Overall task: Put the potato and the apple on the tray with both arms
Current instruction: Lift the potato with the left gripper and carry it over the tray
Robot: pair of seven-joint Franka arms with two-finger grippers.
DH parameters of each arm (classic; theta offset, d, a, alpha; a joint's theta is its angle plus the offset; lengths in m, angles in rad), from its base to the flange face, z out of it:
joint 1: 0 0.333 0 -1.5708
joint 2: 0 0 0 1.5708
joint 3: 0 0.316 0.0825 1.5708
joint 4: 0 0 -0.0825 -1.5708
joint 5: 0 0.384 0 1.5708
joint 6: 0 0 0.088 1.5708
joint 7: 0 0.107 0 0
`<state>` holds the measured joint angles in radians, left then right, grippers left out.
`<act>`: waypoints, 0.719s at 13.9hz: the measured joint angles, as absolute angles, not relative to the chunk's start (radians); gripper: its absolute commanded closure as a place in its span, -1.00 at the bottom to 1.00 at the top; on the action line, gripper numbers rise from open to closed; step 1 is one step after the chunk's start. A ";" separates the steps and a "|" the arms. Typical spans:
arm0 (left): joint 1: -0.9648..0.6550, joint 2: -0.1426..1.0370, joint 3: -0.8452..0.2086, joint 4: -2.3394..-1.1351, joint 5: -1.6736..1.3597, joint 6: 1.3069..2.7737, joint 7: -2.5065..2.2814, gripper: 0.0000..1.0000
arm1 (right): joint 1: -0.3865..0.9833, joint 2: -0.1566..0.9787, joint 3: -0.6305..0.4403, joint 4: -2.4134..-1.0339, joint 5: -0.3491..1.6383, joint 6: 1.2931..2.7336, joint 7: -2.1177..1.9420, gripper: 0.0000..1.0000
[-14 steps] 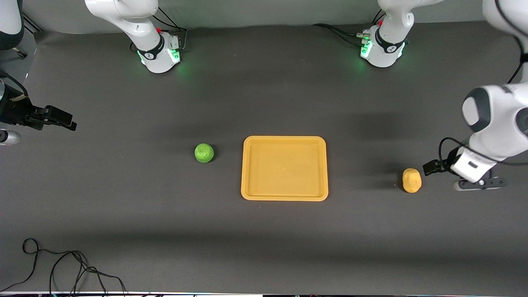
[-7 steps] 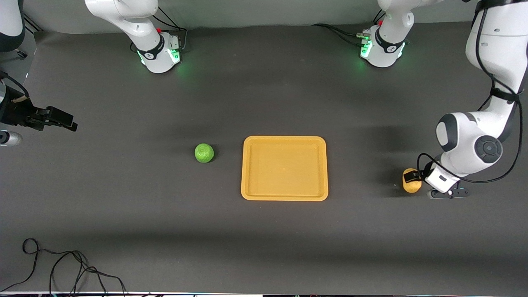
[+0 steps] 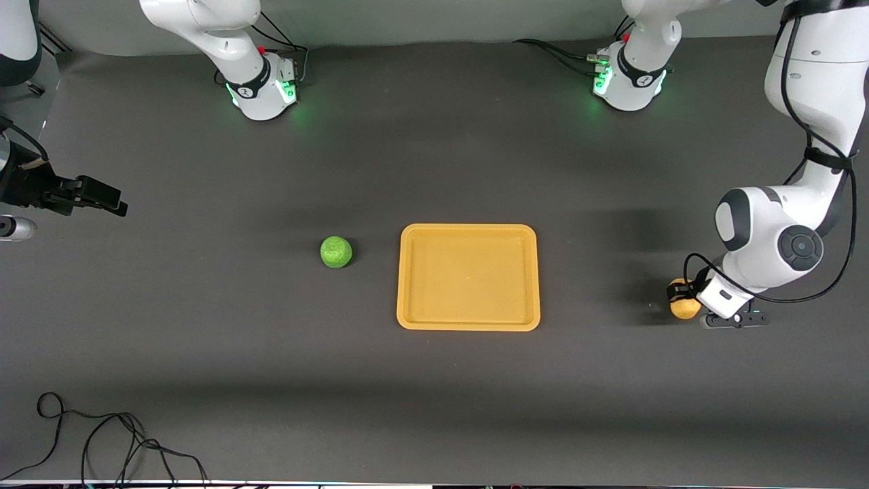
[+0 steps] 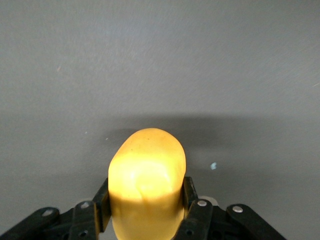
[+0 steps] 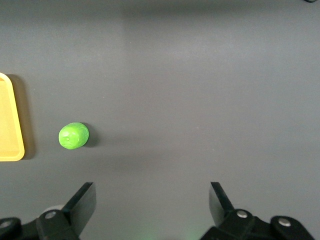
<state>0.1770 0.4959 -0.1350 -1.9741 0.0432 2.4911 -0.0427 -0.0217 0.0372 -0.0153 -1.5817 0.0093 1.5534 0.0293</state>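
Note:
The yellow-tan potato point(image 3: 684, 307) lies on the dark table at the left arm's end, beside the orange-yellow tray point(image 3: 468, 324). My left gripper point(image 3: 681, 294) is down around it, and in the left wrist view its fingers point(image 4: 102, 205) press on both sides of the potato point(image 4: 147, 170). The green apple point(image 3: 336, 251) sits beside the tray toward the right arm's end. My right gripper point(image 3: 112, 198) waits open and empty over the table's right-arm end. In the right wrist view, ahead of that gripper point(image 5: 152, 200), are the apple point(image 5: 74, 135) and a tray corner point(image 5: 7, 125).
The two arm bases point(image 3: 261, 88) point(image 3: 628, 81) stand along the table edge farthest from the front camera. A loose black cable point(image 3: 102, 435) lies near the front edge at the right arm's end.
My left gripper came down from beside the potato and closed around it; the potato shifted slightly away from the tray. The right arm, apple and tray have not moved.

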 measured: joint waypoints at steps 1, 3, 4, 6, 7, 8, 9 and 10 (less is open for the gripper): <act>0.172 0.486 -0.151 -1.968 0.041 2.491 -0.085 1.00 | -0.022 0.037 -0.015 -1.582 0.009 1.553 0.029 -1.00; 0.145 0.469 -0.193 -1.948 0.040 2.491 -0.209 0.95 | -0.022 0.037 -0.015 -1.582 0.009 1.553 0.029 -1.00; 0.127 0.467 -0.215 -1.932 0.039 2.491 -0.275 0.90 | -0.022 0.037 -0.015 -1.582 0.009 1.553 0.029 -1.00; 0.080 0.466 -0.257 -1.894 0.039 2.487 -0.372 0.91 | -0.022 0.037 -0.015 -1.582 0.009 1.553 0.029 -1.00; 0.054 0.466 -0.277 -1.875 0.039 2.476 -0.400 0.92 | -0.022 0.037 -0.015 -1.582 0.009 1.553 0.029 -1.00; 0.027 0.466 -0.297 -1.862 0.039 2.459 -0.429 0.93 | -0.022 0.037 -0.015 -1.582 0.009 1.554 0.029 -1.00; -0.001 0.466 -0.312 -1.854 0.039 2.446 -0.463 0.93 | -0.022 0.037 -0.015 -1.582 0.009 1.554 0.029 -1.00; -0.033 0.466 -0.320 -1.849 0.038 2.443 -0.497 0.96 | -0.022 0.037 -0.015 -1.582 0.009 1.554 0.029 -1.00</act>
